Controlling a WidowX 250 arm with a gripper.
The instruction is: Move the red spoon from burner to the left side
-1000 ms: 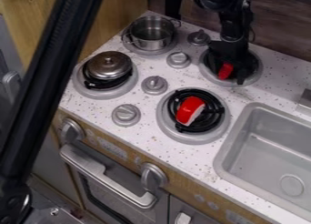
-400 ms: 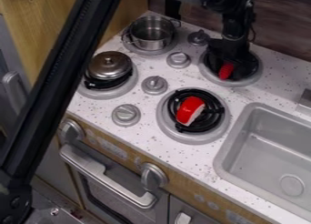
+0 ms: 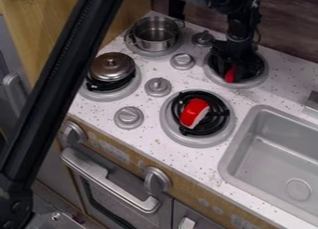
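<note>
Over the back right burner [image 3: 264, 74], my black gripper [image 3: 233, 60] hangs low and points down. A narrow red piece [image 3: 230, 74], apparently the spoon, shows at the gripper's lower end, on or just above the black grate. The rest of it is hidden behind the gripper and against the dark burner, so I cannot tell whether it is held.
A red toy piece with a pale edge [image 3: 194, 112] lies on the front right burner [image 3: 178, 134]. A steel pot [image 3: 155, 35] stands at back left, a lidded pan [image 3: 112, 67] at front left. Knobs stand between burners; the sink [image 3: 270, 153] is at right.
The gripper has shifted slightly, and the dark finger seen right of the red piece earlier no longer stands out. The red piece looks narrower. The long arm link at left has swung right.
</note>
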